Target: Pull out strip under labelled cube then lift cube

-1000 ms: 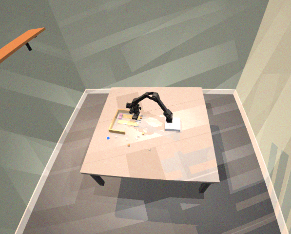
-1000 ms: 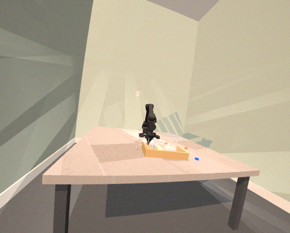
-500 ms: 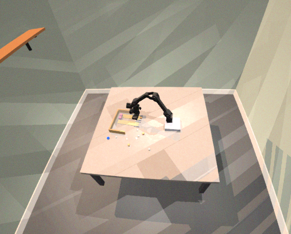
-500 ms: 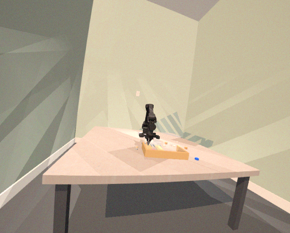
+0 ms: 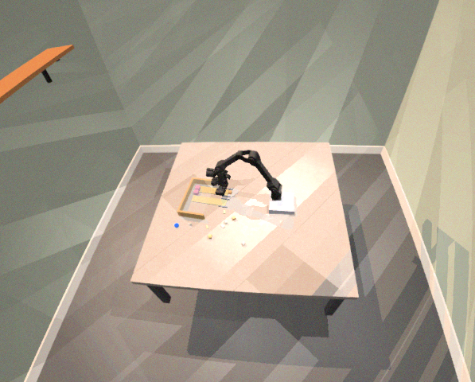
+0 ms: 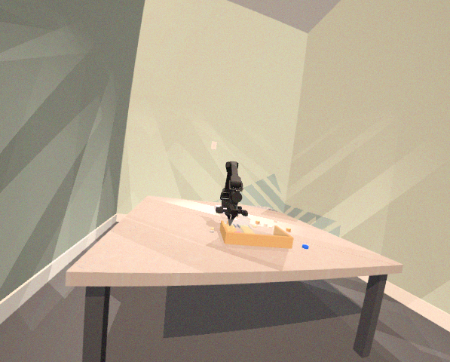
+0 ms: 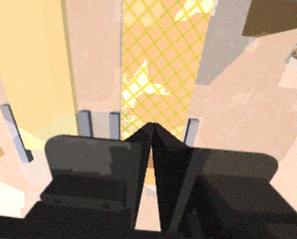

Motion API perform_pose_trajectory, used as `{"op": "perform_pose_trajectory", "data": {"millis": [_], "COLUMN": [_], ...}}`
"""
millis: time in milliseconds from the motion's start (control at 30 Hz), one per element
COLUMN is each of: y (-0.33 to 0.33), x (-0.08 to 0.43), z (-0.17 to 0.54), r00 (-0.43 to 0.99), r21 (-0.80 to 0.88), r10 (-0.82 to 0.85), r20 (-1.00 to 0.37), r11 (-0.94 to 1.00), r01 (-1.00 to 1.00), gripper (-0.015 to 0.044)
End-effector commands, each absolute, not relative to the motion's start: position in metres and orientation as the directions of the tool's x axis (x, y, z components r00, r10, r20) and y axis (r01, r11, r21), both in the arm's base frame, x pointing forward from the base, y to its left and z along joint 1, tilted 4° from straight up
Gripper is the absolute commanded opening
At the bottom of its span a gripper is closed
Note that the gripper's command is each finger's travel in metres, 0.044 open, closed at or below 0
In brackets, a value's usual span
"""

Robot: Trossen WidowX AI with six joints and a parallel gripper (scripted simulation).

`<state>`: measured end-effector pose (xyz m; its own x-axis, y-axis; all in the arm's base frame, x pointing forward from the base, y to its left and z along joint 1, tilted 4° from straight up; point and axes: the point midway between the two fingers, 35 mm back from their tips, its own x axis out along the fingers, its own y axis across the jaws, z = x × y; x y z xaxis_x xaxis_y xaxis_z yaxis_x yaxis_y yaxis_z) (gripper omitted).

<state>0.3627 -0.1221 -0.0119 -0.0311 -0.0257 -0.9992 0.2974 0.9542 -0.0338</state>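
Note:
My gripper [image 5: 219, 192] [image 6: 230, 225] [image 7: 152, 126] is shut and empty. It points down, with its tips over the near part of a strip with a yellow crosshatch pattern [image 7: 160, 65] [image 5: 208, 190]; whether they touch it is unclear. An orange piece [image 7: 149, 176] shows between the fingers, past the strip's near end. A plain yellow strip [image 7: 36, 65] [image 5: 208, 200] lies beside it, roughly parallel. Two small pink cubes [image 5: 196, 187] [image 5: 196, 192] are at the far end of the patterned strip, near the frame wall. No label can be read on either. The wrist view shows no cube.
An orange-yellow three-sided frame [image 5: 184, 199] [image 6: 258, 239] surrounds the strips' far ends. Short grey rails [image 7: 16, 131] [image 7: 191, 130] flank the near ends. A blue piece [image 5: 177, 225] [image 6: 305, 246] and several small orange and pale pieces lie outside. A white block [image 5: 282, 205] is at the arm's base.

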Motion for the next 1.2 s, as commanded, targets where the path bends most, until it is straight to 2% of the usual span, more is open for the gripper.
{"op": "perform_pose_trajectory", "data": {"millis": [0,1167], "y": [-0.1223,-0.1229], "x": [0.3628,0.3636], "z": [-0.0137,-0.0172], "r00": [-0.031,-0.031], "r21": [-0.034,-0.034], "r10": [-0.026,-0.026], "r20": [-0.999,-0.999], "r11": [0.955,0.955], "r01": [0.293,0.293], "gripper": [0.0000,0.0000]}}
